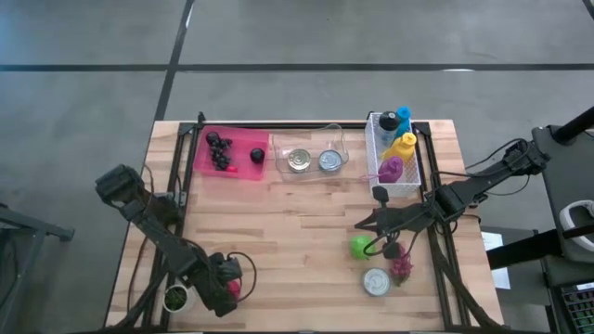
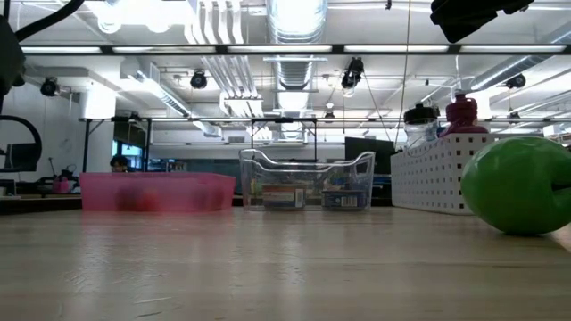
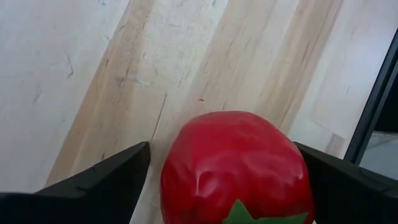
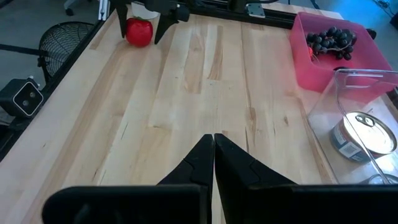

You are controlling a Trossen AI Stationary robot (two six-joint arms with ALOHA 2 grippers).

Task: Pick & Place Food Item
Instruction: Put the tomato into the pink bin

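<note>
Red tomato (image 3: 236, 168) is seen betw. wide-open fingers of left gripper (image 1: 229, 286), by worktop's (image 1: 297, 223) front-left corner; no grip is shown. Right gripper (image 4: 214, 149), fully closed and empty, is held over right-centre.

Tabletop layout — bins behind, loose items in front

Along the far edge: tray (image 1: 232, 153) left, bin (image 1: 311, 153) middle, basket (image 1: 394, 153) right; tomato (image 1: 234, 288) near-left — apple (image 1: 360, 246) near-right.

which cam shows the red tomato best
Left wrist view: the red tomato fills the picture between the open left gripper. Right wrist view shows it small and far off; high view only a red sliver; low view does not show it.
</note>
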